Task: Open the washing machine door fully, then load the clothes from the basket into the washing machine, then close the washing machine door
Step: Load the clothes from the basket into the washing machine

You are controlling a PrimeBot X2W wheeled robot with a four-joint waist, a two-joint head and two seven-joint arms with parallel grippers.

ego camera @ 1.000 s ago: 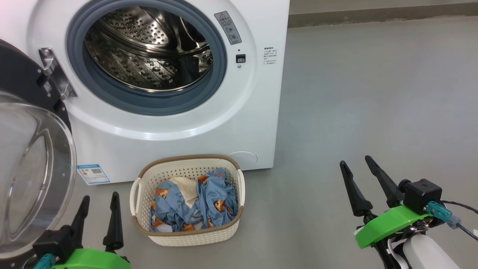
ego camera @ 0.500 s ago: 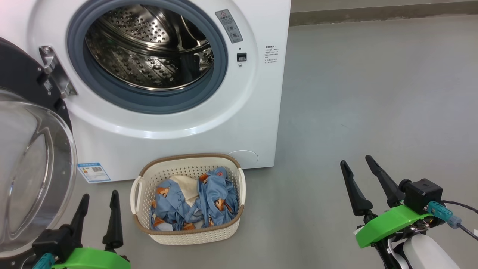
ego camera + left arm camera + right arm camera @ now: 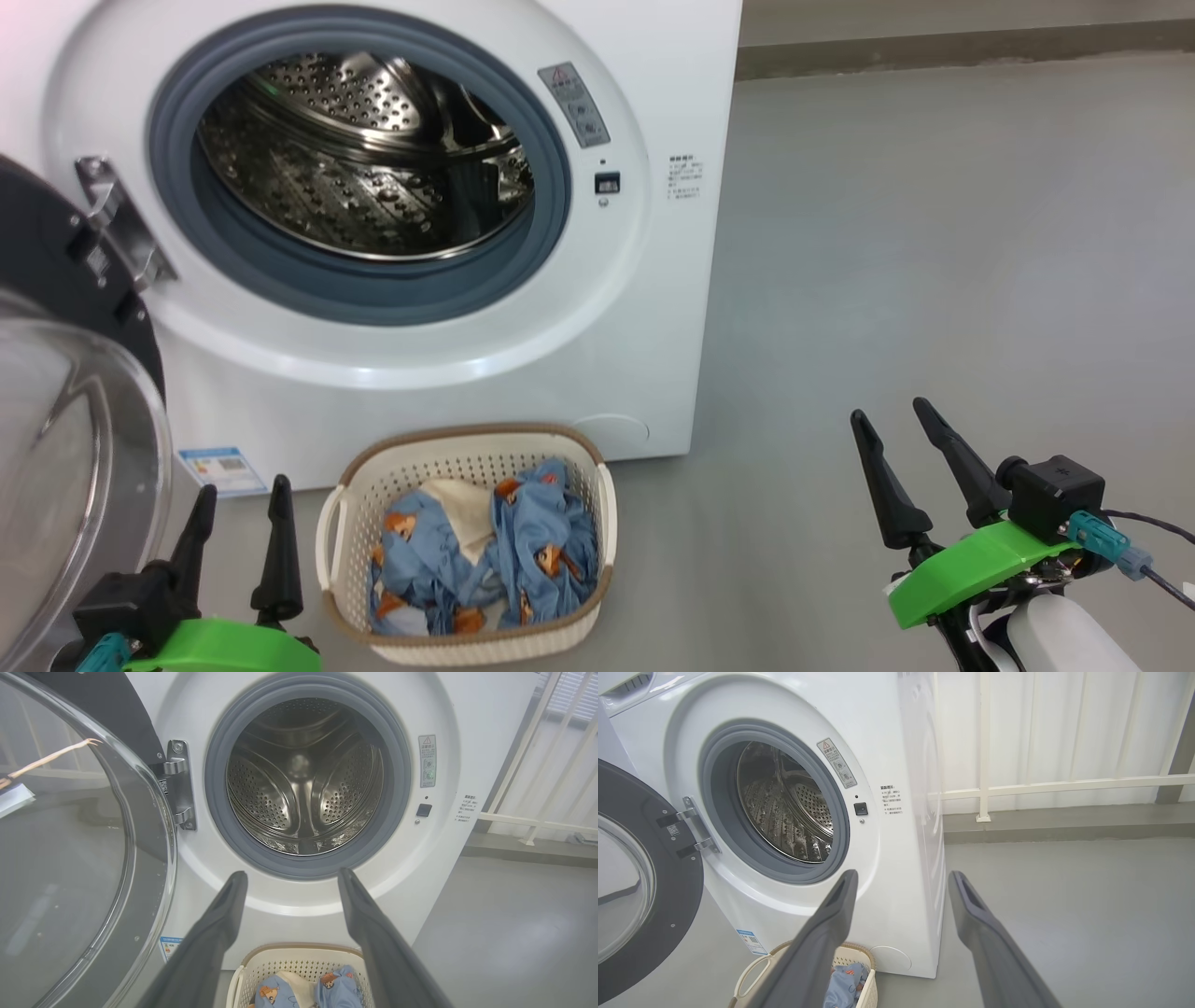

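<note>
Two noted: left hand [image 3: 243, 487] and right hand [image 3: 887, 411], fingers apart, empty. Washing machine door [image 3: 47, 243] stands wide open, glossy black rim, clear bowl. Basket [image 3: 467, 434] holds crumpled blue clothes [image 3: 532, 532].

A smooth grey floor [image 3: 934, 280], faintly glossy under the light, carries a white washing machine [image 3: 644, 373], which stands square on it at the left. A small cream basket [image 3: 467, 464] with a brown rim and perforated sides sits on the floor just in front of the machine's lower panel; whether the two touch cannot be told. To the right of both, the floor runs back to a low grey kerb [image 3: 1064, 828] along its far edge, where the foot of a white railing [image 3: 983, 818] rests.
</note>
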